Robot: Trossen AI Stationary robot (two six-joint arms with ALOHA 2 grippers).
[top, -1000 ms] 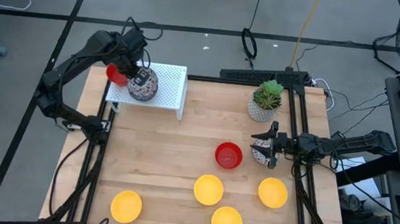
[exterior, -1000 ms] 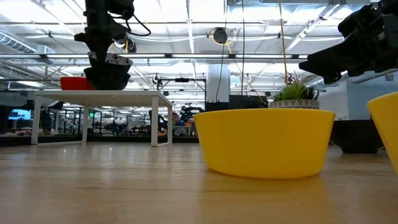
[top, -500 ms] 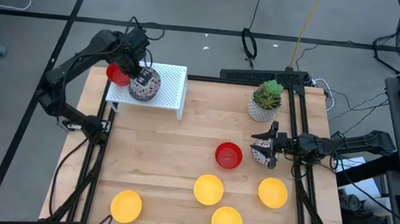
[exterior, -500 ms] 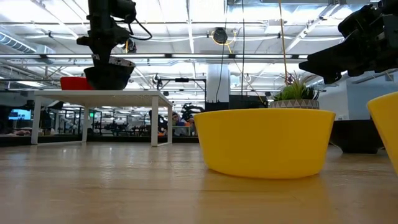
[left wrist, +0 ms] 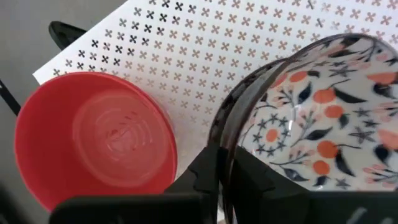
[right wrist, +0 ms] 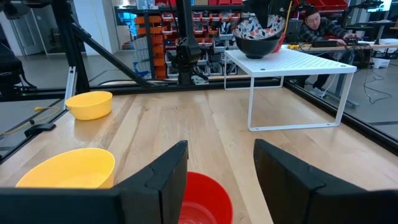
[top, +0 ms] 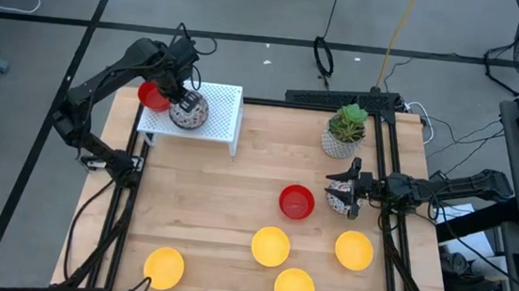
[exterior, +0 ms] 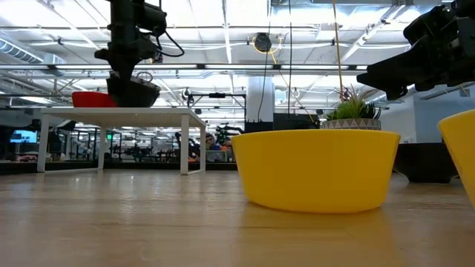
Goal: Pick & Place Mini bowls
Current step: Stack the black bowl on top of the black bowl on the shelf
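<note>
My left gripper (top: 182, 99) is over the white perforated rack (top: 222, 105) at the table's far left, shut on a speckled mini bowl (top: 192, 112), dark outside and white with a pattern inside. A red mini bowl (top: 153, 96) stands on the rack beside it. My right gripper (top: 340, 192) hangs open near the table's right edge, facing a red mini bowl (top: 297, 202) on the table. Another speckled bowl (top: 335, 202) shows just below that gripper; I cannot tell if they touch. Several yellow mini bowls (top: 269, 246) rest on the near half of the table. My left gripper pinches the speckled bowl's rim (left wrist: 231, 134) on the side toward the red bowl, one finger inside (left wrist: 255, 177) and one outside, coming from above. The bowl is tilted, its base in another dark bowl on the rack's top (exterior: 133, 104).
A white pot with a green plant (top: 345, 130) stands at the far right. The red bowl (right wrist: 200, 198) lies just ahead of my open right fingers. The middle of the table between rack and red bowl is bare wood. The rack's right part (left wrist: 186, 56) is bare.
My left gripper has come down a little over the rack, and the speckled bowl is still tilted, settling into another bowl on the rack top. My right arm has kept still.
</note>
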